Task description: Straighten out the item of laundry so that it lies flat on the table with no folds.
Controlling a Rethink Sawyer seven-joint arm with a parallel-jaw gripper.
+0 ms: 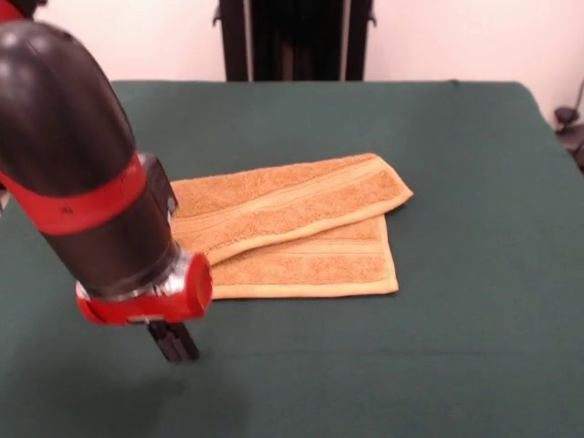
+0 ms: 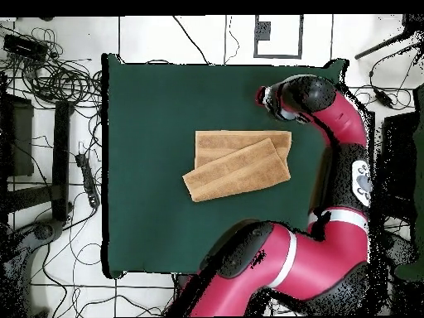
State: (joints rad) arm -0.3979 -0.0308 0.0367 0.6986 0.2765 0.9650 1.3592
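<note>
The orange-tan towel (image 1: 292, 224) lies on the green table (image 1: 456, 347), near its middle in the front view. It is folded: an upper layer with a band stripe lies slanted across a lower layer, whose near edge and right corner stick out. My gripper (image 1: 173, 343) hangs below the red and black wrist, shut and empty, just above bare cloth. It is in front of and right of the towel's near left corner, apart from it. In the overhead view the towel (image 2: 238, 166) shows mid-table (image 2: 141, 124), and the wrist (image 2: 281, 95) hides the gripper.
The black pedestal (image 1: 292, 41) stands at the table's far edge. In the overhead view the arm's thick links (image 2: 290, 257) cover the table's lower right corner. Cables (image 2: 50, 74) and stands lie on the floor to the left.
</note>
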